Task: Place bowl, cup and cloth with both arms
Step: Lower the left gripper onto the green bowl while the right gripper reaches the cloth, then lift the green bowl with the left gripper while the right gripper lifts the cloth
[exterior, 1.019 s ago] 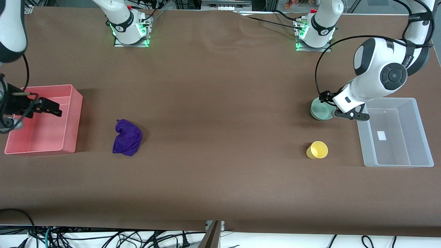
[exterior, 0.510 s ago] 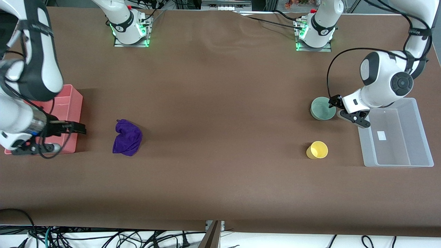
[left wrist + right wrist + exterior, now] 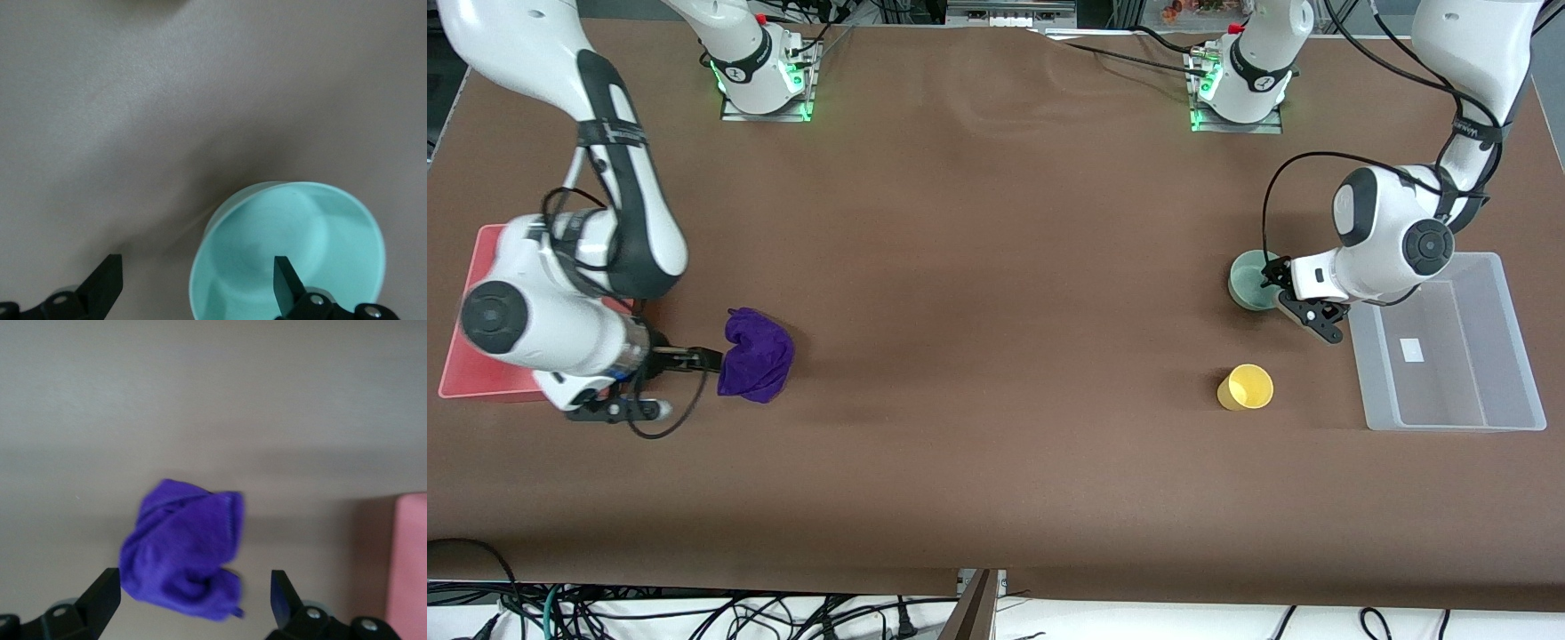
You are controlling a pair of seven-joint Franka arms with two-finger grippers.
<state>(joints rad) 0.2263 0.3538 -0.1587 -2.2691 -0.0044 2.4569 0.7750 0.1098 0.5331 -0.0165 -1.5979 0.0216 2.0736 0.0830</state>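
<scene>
Left gripper (image 3: 1294,307): you see it spread wide, one finger over the mint-green bowl (image 3: 1251,281), beside the clear bin (image 3: 1507,356).
Right gripper (image 3: 685,373): wide apart, just beside the purple cloth (image 3: 756,354), near the pink bin (image 3: 476,378).
Yellow cup (image 3: 1246,387): upright, nearer the camera than the bowl.

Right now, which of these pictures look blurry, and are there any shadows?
Right wrist view: the purple cloth looks smeared and soft. Left wrist view: the green bowl is fairly sharp and throws a dark shadow on the table. Front view: sharp, with soft shadows beside the cloth and yellow cup.
</scene>
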